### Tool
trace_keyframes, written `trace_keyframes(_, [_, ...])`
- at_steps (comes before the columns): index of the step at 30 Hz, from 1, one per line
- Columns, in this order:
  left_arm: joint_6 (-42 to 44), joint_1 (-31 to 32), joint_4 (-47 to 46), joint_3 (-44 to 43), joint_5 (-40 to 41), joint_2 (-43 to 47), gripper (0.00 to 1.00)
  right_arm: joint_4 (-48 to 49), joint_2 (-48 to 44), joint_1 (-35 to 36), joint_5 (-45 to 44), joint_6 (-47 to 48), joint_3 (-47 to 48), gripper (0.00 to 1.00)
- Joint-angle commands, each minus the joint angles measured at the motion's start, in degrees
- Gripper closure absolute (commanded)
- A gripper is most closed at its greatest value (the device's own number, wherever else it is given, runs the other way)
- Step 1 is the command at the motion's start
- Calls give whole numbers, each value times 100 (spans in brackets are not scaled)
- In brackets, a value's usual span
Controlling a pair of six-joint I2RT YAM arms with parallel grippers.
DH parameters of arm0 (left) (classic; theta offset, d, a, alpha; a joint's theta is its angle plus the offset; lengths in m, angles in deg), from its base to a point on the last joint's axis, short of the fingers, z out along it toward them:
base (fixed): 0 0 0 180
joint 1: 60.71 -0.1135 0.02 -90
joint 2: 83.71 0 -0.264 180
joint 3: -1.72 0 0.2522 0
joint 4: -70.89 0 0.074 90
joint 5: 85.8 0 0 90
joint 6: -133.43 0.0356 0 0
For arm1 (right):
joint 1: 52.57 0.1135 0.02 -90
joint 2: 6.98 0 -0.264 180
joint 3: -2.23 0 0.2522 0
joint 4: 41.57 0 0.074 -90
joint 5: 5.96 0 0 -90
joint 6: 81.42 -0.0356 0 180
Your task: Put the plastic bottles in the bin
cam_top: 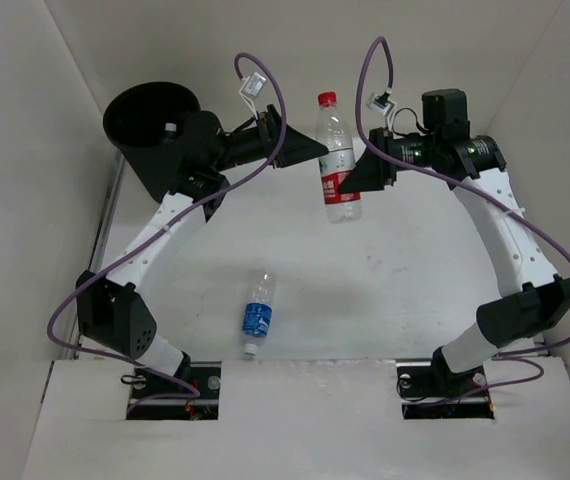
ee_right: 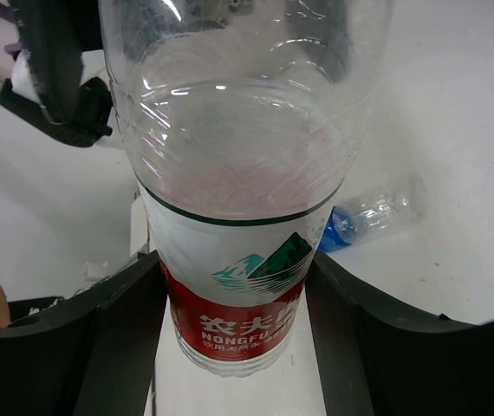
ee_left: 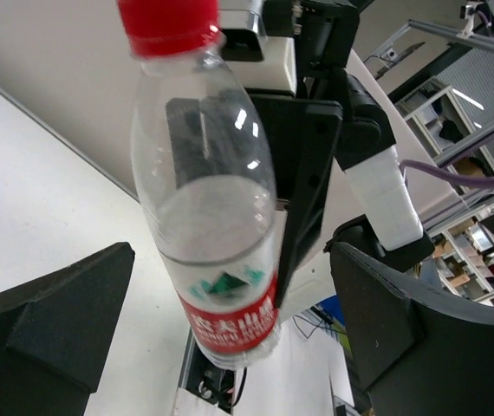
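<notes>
The clear red-label, red-cap bottle [cam_top: 337,160] hangs upright in the air at the back middle. My right gripper [cam_top: 363,172] is shut on its lower body; in the right wrist view [ee_right: 238,329] both fingers press the label [ee_right: 243,312]. My left gripper [cam_top: 310,150] is open, its fingers [ee_left: 65,312] wide on either side of the same bottle [ee_left: 212,217] without touching it. The blue-label bottle [cam_top: 256,314] lies on the table in front, also in the right wrist view [ee_right: 364,215]. The black bin [cam_top: 150,125] stands at the back left. The orange and unlabelled bottles are out of view.
A small white cap [cam_top: 169,128] shows inside the bin. White walls close in the table on the left, back and right. The left arm's wrist lies right beside the bin. Purple cables loop over both arms.
</notes>
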Motion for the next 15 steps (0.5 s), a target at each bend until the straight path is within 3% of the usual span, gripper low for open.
trace_keyframes(1, [51, 56, -418, -213, -1, -58, 0, 299, -292, 211, 286, -38, 2, 100])
trace_keyframes(9, [130, 179, -418, -345, 61, -216, 0, 334, -274, 325, 374, -73, -51, 100])
trace_keyframes(12, [165, 267, -401, -415, 17, -251, 16, 361, -265, 343, 392, -82, -113, 100])
trace_keyframes(15, [191, 372, -392, -468, -9, -278, 42, 422, -248, 360, 383, -82, -192, 100])
